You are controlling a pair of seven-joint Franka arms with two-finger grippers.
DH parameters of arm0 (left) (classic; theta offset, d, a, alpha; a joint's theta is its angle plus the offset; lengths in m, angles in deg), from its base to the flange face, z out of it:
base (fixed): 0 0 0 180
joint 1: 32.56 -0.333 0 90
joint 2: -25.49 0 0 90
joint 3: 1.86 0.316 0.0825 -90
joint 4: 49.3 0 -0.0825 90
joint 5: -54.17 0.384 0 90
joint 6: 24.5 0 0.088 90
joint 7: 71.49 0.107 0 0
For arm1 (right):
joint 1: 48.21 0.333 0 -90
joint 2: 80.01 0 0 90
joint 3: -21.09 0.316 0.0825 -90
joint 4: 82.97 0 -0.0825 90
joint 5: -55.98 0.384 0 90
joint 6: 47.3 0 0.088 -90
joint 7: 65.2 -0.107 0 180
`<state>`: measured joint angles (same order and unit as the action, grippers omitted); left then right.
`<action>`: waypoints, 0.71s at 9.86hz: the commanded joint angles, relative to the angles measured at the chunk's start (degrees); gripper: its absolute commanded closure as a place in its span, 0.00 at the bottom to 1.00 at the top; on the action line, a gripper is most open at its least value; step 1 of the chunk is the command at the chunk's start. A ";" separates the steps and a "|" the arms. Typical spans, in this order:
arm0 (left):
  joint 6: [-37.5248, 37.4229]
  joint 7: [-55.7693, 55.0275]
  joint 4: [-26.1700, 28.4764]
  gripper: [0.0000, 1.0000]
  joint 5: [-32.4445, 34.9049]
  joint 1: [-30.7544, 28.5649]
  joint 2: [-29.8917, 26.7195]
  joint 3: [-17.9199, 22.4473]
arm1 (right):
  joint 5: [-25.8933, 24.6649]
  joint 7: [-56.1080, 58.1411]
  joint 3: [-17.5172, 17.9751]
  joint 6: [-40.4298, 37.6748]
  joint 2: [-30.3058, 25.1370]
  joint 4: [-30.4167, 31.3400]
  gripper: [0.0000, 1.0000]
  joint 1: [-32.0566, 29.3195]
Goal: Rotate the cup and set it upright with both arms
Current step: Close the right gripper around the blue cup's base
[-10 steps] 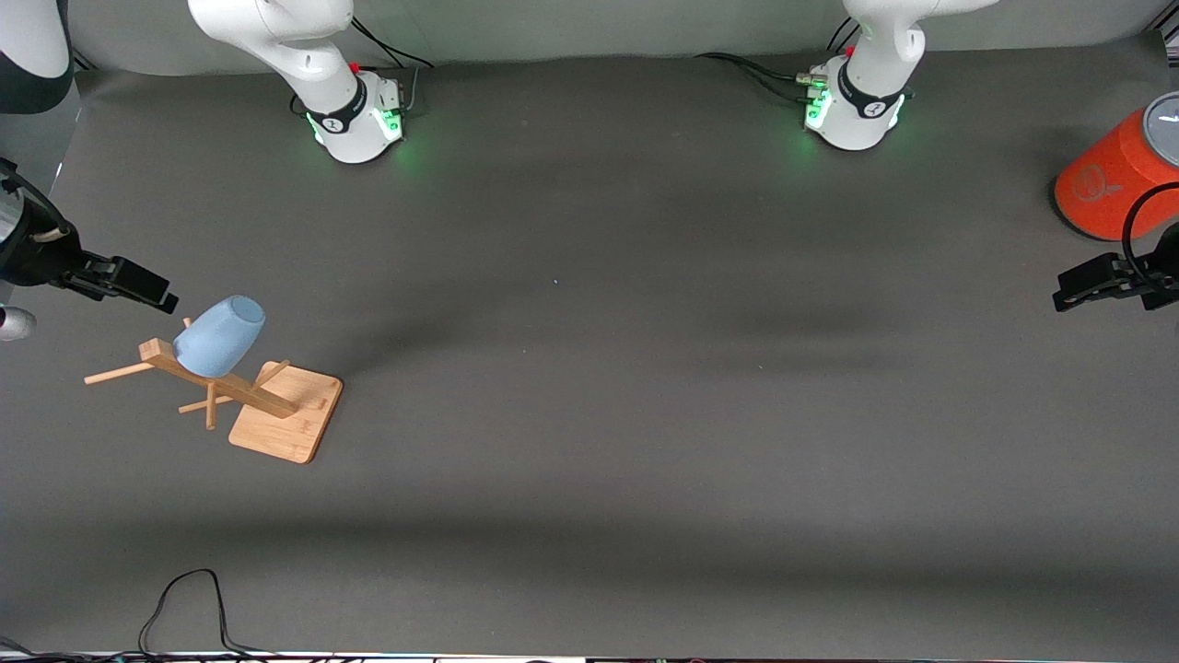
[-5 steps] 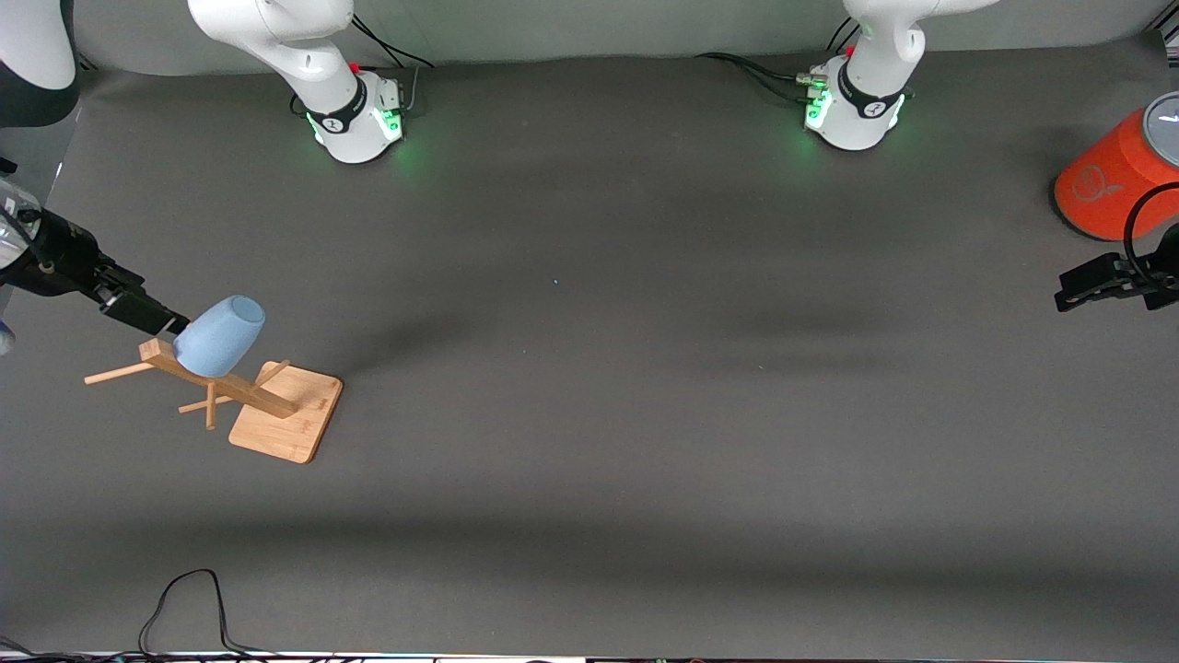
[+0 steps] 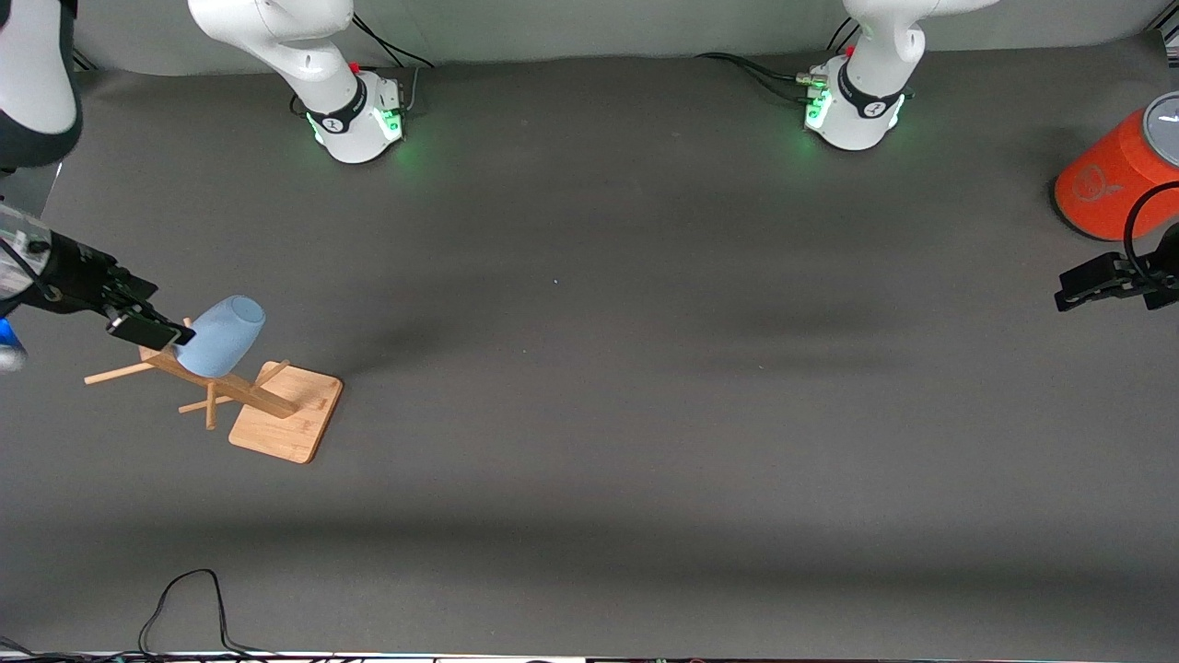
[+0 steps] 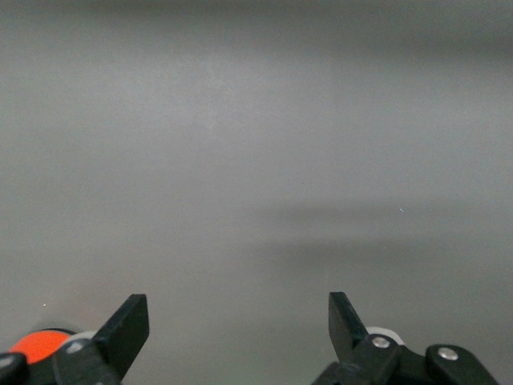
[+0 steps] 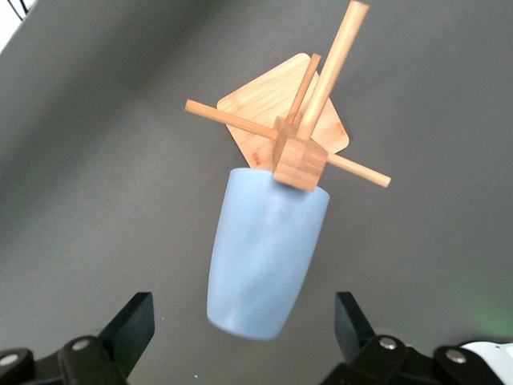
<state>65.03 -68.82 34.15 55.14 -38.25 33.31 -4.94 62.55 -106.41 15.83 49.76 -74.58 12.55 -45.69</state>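
The pale-blue cup hangs mouth-down and tilted on a peg of a wooden rack toward the right arm's end of the table. My right gripper is open, right beside the cup and over the rack's top. In the right wrist view the cup points its rounded base at the gripper, with a gap to each finger. My left gripper is open and empty and waits at the left arm's end of the table; it also shows in the left wrist view.
A large orange cylinder with a grey top stands beside the left gripper; a bit of it shows in the left wrist view. The rack's pegs stick out sideways. A black cable lies at the table's near edge.
My right gripper has come down and in toward the cup, from farther off to right beside it. The cup, the rack and the left arm have not moved.
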 commanded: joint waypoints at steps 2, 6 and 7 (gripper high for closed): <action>-0.06 -0.65 -0.22 0.00 -1.06 0.33 0.00 0.18 | 0.90 1.12 -0.28 6.28 -0.60 7.03 0.00 0.20; -0.49 -0.65 -0.22 0.00 -0.62 0.33 -0.08 0.18 | 0.90 1.30 -0.28 7.88 2.12 7.40 0.00 0.12; -0.50 -0.65 -0.22 0.00 -0.62 0.25 -0.08 0.18 | 0.90 1.30 -0.28 7.88 2.56 7.40 0.00 0.12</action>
<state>64.98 -68.85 34.23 54.63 -38.25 33.38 -4.97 62.61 -106.19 15.83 56.59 -72.41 19.77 -45.67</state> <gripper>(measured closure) 0.000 0.000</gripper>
